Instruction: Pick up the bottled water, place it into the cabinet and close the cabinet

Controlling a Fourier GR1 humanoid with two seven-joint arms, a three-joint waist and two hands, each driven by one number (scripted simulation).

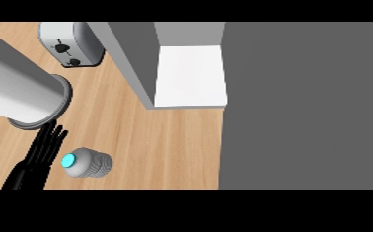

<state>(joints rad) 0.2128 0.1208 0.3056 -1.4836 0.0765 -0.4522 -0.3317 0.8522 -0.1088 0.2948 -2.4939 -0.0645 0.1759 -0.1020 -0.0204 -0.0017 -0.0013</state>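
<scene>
One black hand (38, 158) shows near the lower left of the head view. It is the robot's left hand. Its fingers (53, 136) are straight and close together, pointing up and a little to the right. It holds nothing. The right hand does not show.

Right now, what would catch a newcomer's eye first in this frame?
The grey bottled water with its bright turquoise cap stands out low on the light wooden counter, just right of the black left robot hand, whose straight fingers lie beside it. Above, the open grey cabinet shows a white interior, with a silver toaster at upper left.
</scene>
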